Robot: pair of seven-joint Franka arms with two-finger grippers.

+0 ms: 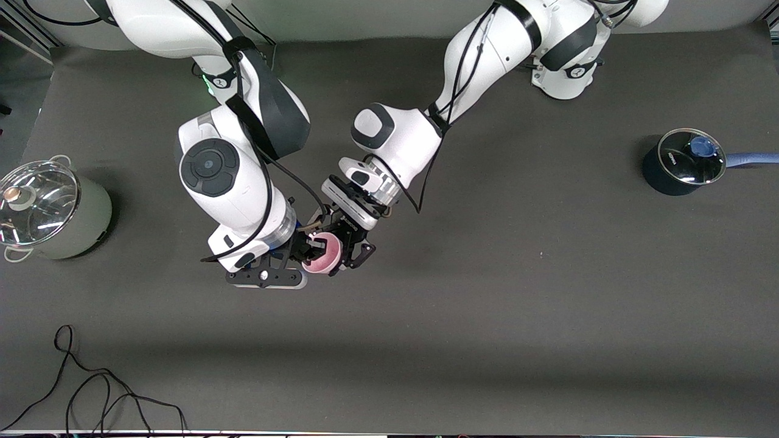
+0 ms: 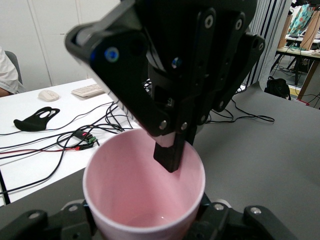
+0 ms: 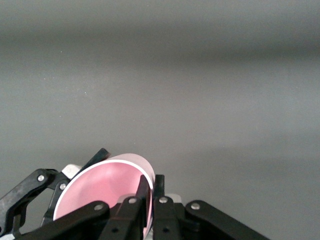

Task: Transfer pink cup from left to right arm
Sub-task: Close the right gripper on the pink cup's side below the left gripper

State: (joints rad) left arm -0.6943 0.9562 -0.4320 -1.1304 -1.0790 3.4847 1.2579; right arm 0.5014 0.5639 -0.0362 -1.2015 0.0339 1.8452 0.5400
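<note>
Dark grey mat (image 1: 487, 304), both grippers meeting at the cup above its middle.
The pink cup (image 1: 322, 254) hangs between them, mouth tipped toward the right gripper (image 1: 304, 252), which pinches the rim wall, one finger (image 3: 144, 197) inside. The left gripper (image 1: 350, 246) clasps the body. Release, by my judgement, falls to the left.

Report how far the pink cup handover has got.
Done: the pink cup is off the table, held up by the left gripper. In hand: the right gripper pinches the cup's wall, one finger inside the rim, while the left's fingers grip its body. Left: the left gripper lets go and backs off.
</note>
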